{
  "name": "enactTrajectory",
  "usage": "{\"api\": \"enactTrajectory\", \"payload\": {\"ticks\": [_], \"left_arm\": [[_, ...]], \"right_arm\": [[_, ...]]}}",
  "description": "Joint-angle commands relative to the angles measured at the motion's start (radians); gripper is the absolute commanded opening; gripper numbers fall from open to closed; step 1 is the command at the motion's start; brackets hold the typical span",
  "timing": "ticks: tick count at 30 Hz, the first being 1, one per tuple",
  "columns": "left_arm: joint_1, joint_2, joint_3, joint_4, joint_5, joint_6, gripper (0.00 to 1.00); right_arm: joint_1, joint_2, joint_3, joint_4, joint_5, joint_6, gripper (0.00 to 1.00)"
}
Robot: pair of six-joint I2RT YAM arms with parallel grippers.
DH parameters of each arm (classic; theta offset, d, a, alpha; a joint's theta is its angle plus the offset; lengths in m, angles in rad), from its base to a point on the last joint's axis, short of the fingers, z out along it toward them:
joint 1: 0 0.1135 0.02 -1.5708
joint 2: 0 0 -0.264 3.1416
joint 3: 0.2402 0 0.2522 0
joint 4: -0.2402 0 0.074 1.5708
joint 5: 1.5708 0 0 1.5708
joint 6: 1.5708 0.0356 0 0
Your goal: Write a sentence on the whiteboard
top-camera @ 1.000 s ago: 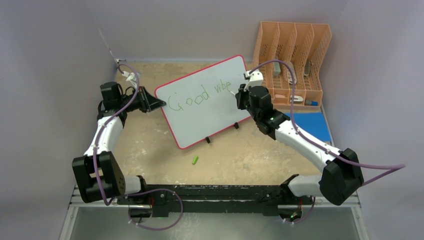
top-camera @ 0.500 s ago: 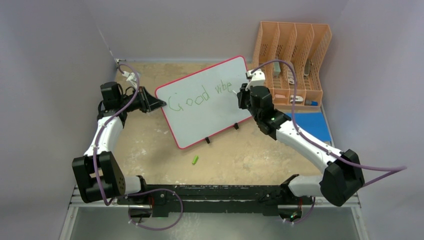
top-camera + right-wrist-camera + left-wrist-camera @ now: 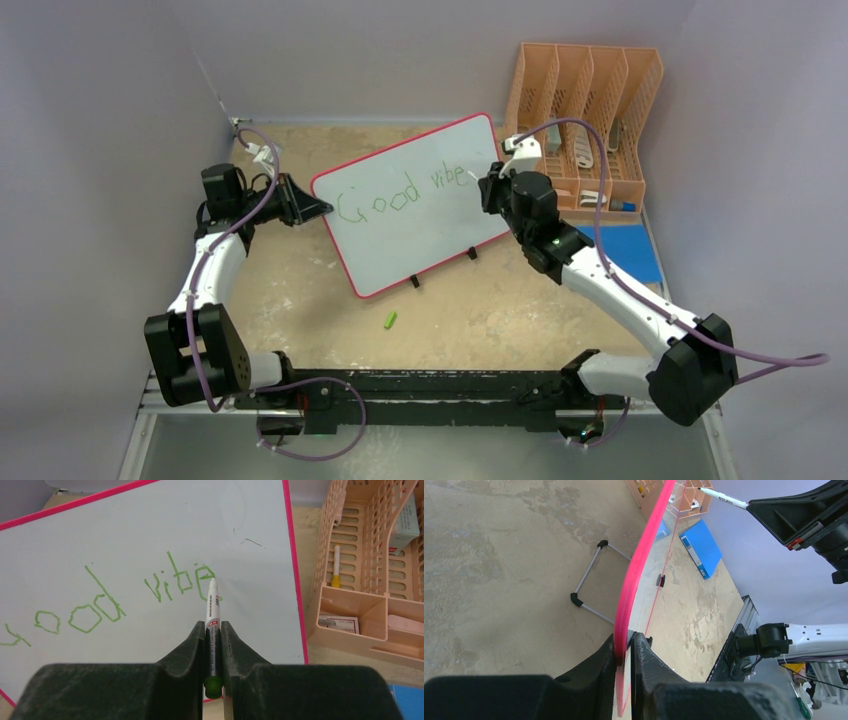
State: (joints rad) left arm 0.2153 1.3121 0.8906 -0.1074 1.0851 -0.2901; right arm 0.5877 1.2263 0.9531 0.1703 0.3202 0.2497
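Now, glossy red-rimmed whiteboard [image 3: 420,215] in left claw [image 3: 625,642], slim marker [image 3: 212,612] in right claw [image 3: 213,626].

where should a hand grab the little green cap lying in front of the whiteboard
The cap lies flat on the table, apart from the whiteboard. Probably best to come straight down from above and pinch across its narrow middle, a finger on each long side.

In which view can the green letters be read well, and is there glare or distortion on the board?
Right wrist view: green letters sharp, whiteboard evenly lit, no glare. Top view: letters small but readable, shadows soft. Left wrist view: board seen edge-on, no letters visible, its red rim looks bowed, likely lens distortion.
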Motion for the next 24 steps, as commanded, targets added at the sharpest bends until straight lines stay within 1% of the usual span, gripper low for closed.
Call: {"api": "enactTrajectory", "payload": {"ticks": [1,24], "left_arm": [[-0.008,-0.008,0.017,-0.026,-0.060,0.039,0.00],[-0.008,-0.008,0.021,-0.030,-0.068,0.040,0.00]], "right_arm": [[-0.012,-0.008,0.006,0.046,0.015,-0.008,0.00],[-0.041,0.009,-0.007,0.084,-0.003,-0.001,0.00]]}}
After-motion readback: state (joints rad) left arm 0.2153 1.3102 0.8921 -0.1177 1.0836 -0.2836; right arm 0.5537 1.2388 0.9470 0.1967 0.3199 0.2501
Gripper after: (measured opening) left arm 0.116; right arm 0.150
